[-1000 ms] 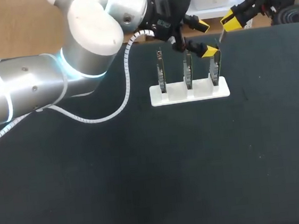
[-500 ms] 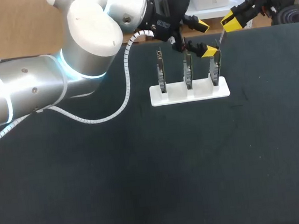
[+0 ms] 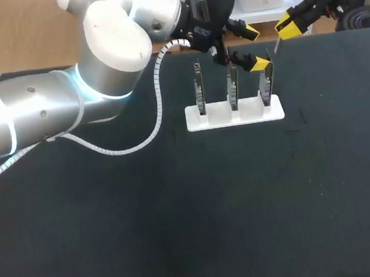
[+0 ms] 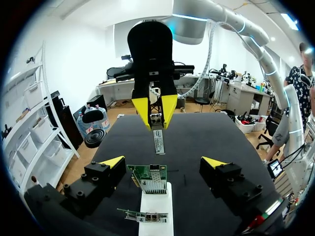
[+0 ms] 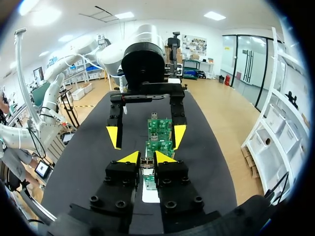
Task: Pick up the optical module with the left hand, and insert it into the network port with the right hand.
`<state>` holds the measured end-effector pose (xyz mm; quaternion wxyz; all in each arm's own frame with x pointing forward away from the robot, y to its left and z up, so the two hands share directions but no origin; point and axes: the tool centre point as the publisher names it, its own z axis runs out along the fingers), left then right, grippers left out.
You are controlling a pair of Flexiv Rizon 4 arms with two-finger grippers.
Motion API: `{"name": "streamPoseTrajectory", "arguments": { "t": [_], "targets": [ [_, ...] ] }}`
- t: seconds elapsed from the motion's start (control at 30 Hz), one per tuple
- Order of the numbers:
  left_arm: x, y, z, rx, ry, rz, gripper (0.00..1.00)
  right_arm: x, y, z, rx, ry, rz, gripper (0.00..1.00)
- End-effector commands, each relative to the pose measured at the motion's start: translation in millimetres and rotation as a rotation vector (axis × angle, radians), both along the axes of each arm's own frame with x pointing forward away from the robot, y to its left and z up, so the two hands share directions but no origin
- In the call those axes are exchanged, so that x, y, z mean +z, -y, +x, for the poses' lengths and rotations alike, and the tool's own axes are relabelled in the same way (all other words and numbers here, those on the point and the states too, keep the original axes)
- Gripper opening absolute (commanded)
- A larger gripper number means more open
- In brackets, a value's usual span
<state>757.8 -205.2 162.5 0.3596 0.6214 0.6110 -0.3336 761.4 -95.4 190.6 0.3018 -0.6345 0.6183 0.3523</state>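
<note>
Fingers [image 4: 112, 163] of the left gripper [image 4: 163, 164] are spread wide, their black blocky bodies ending in wedge-shaped yellow tips, and nothing is clamped between them; a green circuit board [image 4: 149, 178] is straddled without being touched. Three such thin, flat boards are seen standing upright in slots of a white rectangular stand [image 3: 234, 115] on the matte black table [image 3: 179, 212], and the straddled one is the rightmost board [image 3: 265, 85] in the head view. The right gripper [image 5: 147, 157] is closed tight on the optical module [image 4: 158, 141], a slim, flat metallic bar gripped at one end. Its long axis is seen to run straight out from the right fingertips down towards the table, with the free end pointing at the stand, just beyond the rightmost board. A pale label is carried on its face, but the print is too small to be read. A white coiled cable [image 3: 159, 108] is draped beside the smooth silver-white shell of the left arm [image 3: 37, 117].
</note>
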Motion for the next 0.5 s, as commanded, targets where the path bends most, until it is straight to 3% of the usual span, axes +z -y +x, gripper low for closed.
{"name": "streamPoseTrajectory", "arguments": {
  "t": [0.03, 0.5],
  "targets": [
    [-0.7, -0.2, -0.6, 0.001, 0.003, -0.001, 1.00, 0.4, -0.2, -0.7, 0.001, 0.001, -0.003, 0.00],
    [-0.7, -0.2, -0.6, 0.001, 0.003, -0.001, 1.00, 1.5, -1.8, -3.0, 0.005, 0.012, -0.015, 0.00]
  ]
}}
